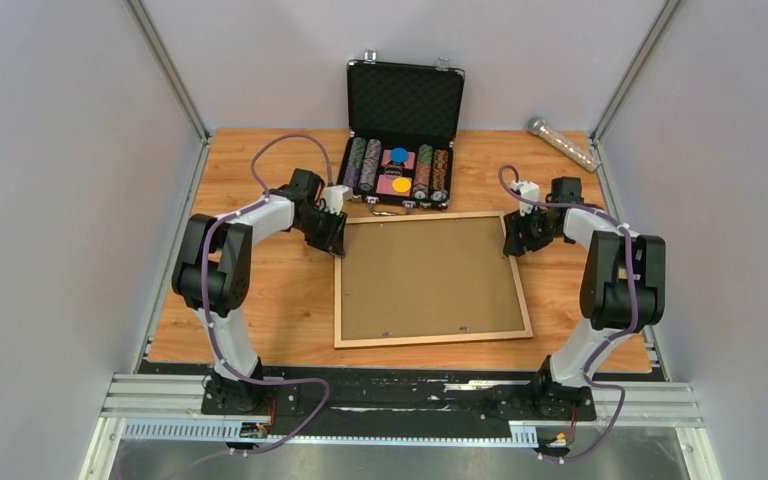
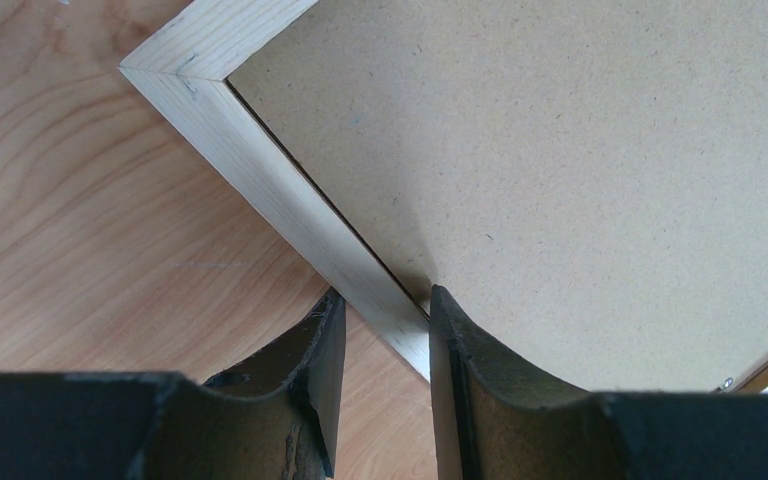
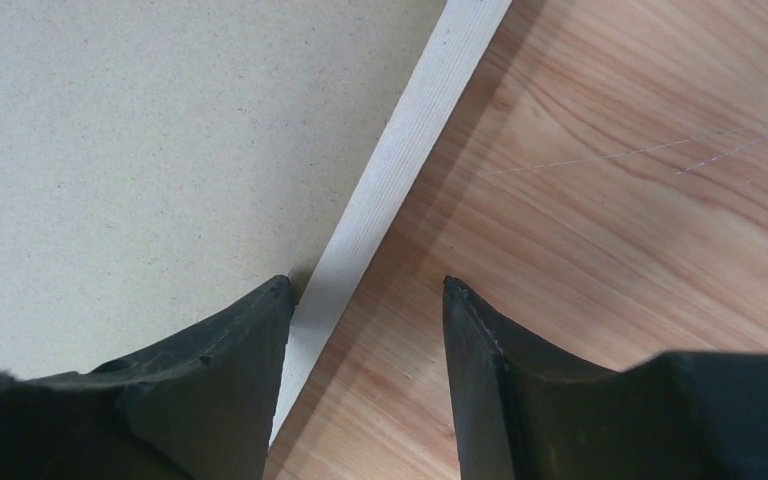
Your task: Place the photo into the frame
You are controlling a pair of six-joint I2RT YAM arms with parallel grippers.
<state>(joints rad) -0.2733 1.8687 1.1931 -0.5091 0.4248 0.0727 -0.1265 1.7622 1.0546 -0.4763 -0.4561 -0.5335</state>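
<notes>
The frame (image 1: 430,338) lies back-up in the middle of the table, its brown fibreboard backing (image 1: 425,275) facing up inside the pale wooden rails. The photo is hidden from view. My left gripper (image 1: 332,232) is at the frame's far left corner. In the left wrist view its jaws (image 2: 385,300) pinch the left rail (image 2: 260,150), one finger outside, one on the backing. My right gripper (image 1: 513,240) is at the far end of the right rail. In the right wrist view it stands open (image 3: 365,285) astride the rail (image 3: 400,150), with bare table between the rail and the outer finger.
An open black poker-chip case (image 1: 400,140) stands just behind the frame, touching close to its far edge. A clear tube (image 1: 563,143) lies at the back right corner. Grey walls close in the table on both sides.
</notes>
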